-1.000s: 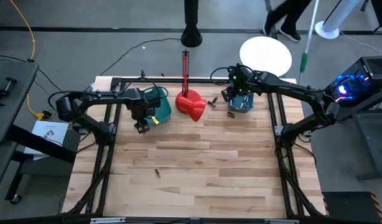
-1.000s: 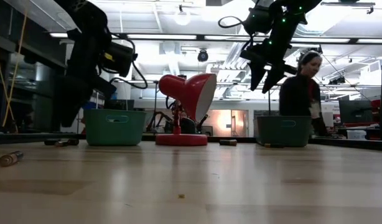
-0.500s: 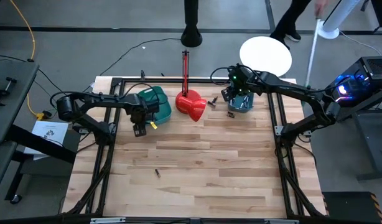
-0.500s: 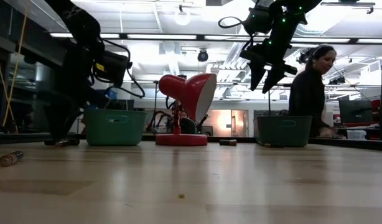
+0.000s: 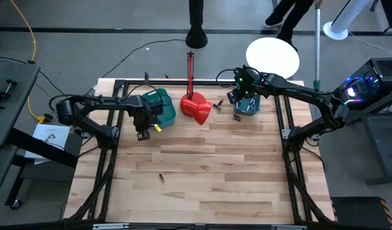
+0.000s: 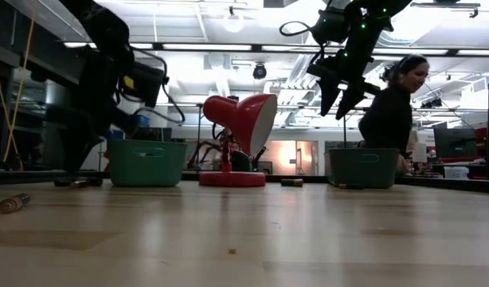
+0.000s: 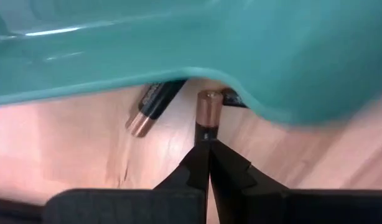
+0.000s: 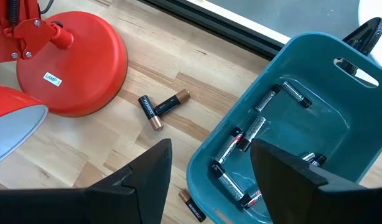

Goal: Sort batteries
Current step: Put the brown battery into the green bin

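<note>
Two arms work the table in the high view: the left claw [image 5: 143, 133] is down on the wood just beside the green bin [image 5: 159, 106], and the right claw [image 5: 237, 97] hangs over the blue bin [image 5: 247, 107]. One loose battery [image 5: 161, 177] lies well apart, mid-table, and a red lamp [image 5: 196, 108] stands between the bins.

From the low view, the left claw sits at table level beside the green bin [image 6: 146, 163], while the right claw [image 6: 338, 100] hangs well above its bin.

Up close in the left wrist view, the left claw [image 7: 209, 158] is pinched tight, its tips meeting at the dark end of an upright battery [image 7: 208, 115]; whether the cell is truly gripped I cannot tell. Another cell [image 7: 149, 108] lies just beside it, half under the bin wall.

Past the right wrist, the jaws stand wide and empty above the blue bin [image 8: 321, 68], which holds several cells [image 8: 241, 142]; two more [image 8: 163, 106] lie by the lamp base.

Pickup looks to be the step in hand; next calls for a lift clear of the bin edge.
</note>
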